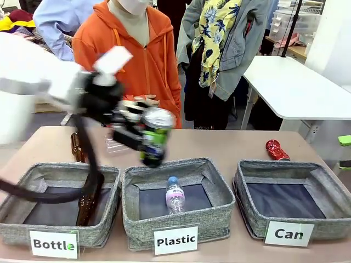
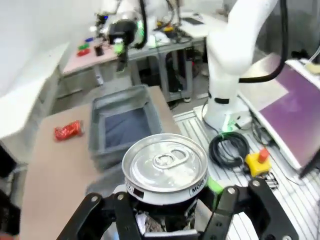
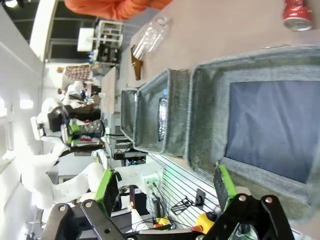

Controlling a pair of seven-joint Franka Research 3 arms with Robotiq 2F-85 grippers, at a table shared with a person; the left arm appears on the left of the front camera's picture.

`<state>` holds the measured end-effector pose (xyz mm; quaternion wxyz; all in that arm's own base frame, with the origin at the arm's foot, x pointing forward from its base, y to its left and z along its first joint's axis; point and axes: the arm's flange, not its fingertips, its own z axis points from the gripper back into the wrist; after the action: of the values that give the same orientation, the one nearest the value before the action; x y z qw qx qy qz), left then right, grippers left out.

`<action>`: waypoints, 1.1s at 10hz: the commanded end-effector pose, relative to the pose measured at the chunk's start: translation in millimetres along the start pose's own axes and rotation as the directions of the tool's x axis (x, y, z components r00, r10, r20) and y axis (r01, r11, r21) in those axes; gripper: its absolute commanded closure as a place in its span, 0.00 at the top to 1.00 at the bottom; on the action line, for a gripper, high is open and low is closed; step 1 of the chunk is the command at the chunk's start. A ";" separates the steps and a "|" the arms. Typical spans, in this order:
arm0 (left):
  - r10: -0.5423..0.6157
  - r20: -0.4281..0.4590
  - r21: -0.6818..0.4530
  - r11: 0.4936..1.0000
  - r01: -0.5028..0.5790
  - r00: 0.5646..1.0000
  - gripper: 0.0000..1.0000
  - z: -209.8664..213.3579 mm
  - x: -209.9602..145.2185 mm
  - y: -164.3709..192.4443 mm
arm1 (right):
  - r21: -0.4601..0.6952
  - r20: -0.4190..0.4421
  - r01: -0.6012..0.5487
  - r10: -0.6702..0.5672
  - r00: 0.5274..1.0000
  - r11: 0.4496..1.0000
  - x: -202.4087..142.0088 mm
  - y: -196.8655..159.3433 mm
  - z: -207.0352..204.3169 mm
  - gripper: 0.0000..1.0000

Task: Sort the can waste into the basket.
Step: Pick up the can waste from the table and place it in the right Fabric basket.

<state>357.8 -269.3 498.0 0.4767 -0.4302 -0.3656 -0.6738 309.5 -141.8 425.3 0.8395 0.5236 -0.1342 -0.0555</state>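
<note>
My left gripper (image 1: 143, 135) is shut on the dark can with green and colourful print (image 1: 155, 138), holding it tilted in the air above the far rim of the "Plastic" bin. In the left wrist view the can's silver top (image 2: 165, 167) sits between my fingers (image 2: 97, 212). The crushed red can (image 1: 277, 149) lies on the table behind the grey basket labelled "Can" (image 1: 249, 189), whose dark floor is bare. My right gripper (image 3: 167, 192) is open, hovering near that basket's (image 3: 202, 115) robot-side wall; its green pads (image 1: 344, 140) peek in at the front view's right edge.
The "Plastic" bin (image 1: 216, 189) holds a clear bottle (image 1: 175, 194). The "Bottle" bin (image 1: 22, 181) holds a brown bottle (image 1: 88, 200). Another brown bottle (image 1: 77, 147) and a clear plastic bottle (image 1: 114, 144) lie on the table behind. A person in orange (image 1: 148, 60) stands at the far side.
</note>
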 end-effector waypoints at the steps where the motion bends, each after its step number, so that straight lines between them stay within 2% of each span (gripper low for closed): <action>1: -0.072 -0.042 -0.119 0.991 0.066 0.997 0.39 -75.2 20.4 66.5 | -0.054 0.003 -0.032 0.032 0.999 0.998 -25.6 10.0 84.5 1.00; 2: -0.121 -0.082 -0.165 0.981 0.107 0.989 0.39 -121.1 36.4 84.5 | -0.072 -0.002 -0.060 0.060 0.998 0.996 -46.4 8.0 117.8 1.00; 4: -0.139 -0.207 -0.179 0.979 0.103 0.968 0.39 -210.5 54.7 117.5 | -0.140 0.019 -0.139 0.143 0.990 0.980 -81.8 -2.5 170.2 1.00; 5: -0.129 -0.228 -0.205 0.975 0.082 0.965 0.39 -254.2 63.5 137.6 | -0.188 0.061 -0.190 0.205 0.977 0.964 -96.7 -6.5 191.0 1.00; 6: -0.166 -0.259 -0.195 0.974 0.117 0.951 0.39 -289.2 67.1 154.2 | -0.234 0.105 -0.249 0.279 0.955 0.940 -106.2 -10.7 204.4 1.00; 7: -0.188 -0.280 -0.176 0.974 0.142 0.942 0.39 -318.2 70.7 165.3 | -0.216 0.159 -0.282 0.318 0.935 0.935 -112.0 -12.1 218.5 1.00; 8: -0.210 -0.299 -0.149 0.974 0.172 0.931 0.39 -337.5 73.5 170.4 | -0.192 0.079 -0.164 0.182 0.980 0.968 -108.9 -1.5 202.0 1.00; 9: -0.215 -0.349 -0.134 0.975 0.179 0.912 0.39 -348.1 72.4 175.0 | -0.192 0.079 -0.164 0.182 0.980 0.968 -108.9 -1.5 202.0 1.00; 11: -0.191 -0.379 -0.138 0.979 0.148 0.906 0.39 -351.2 65.0 180.7 | -0.192 0.079 -0.164 0.182 0.980 0.968 -108.9 -1.5 202.0 1.00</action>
<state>426.7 -647.8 435.3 0.4426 -0.2816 -0.2808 -0.8037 150.7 -295.0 486.7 0.8793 0.4220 -0.2208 -0.0049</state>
